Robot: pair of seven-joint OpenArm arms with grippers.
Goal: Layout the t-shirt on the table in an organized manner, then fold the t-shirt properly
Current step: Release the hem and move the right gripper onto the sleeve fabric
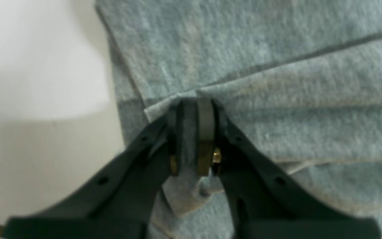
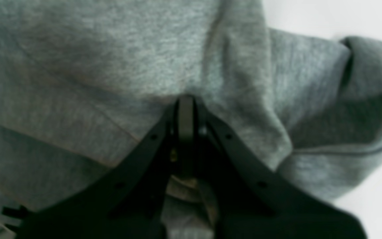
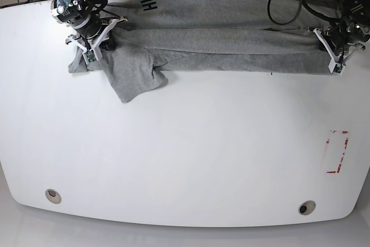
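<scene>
base: white table (image 3: 185,160), both tools clamped on t-shirt (image 3: 219,41).

Both wrist views are blurred, and the t-shirt (image 3: 219,41) folds hide most of its black lettering (image 3: 146,4).

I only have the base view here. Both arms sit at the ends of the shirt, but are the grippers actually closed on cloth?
Observer: Yes for the left gripper: its wrist view shows a fold of the t-shirt pinched between its pads.
Operator: And the right one?
Observer: The right gripper is shut too, with grey fabric bunched beneath the closed fingers.
Operator: Is the cloth flat near the left one?
Observer: No, overlapping layers meet there, beside the bare table.
</scene>
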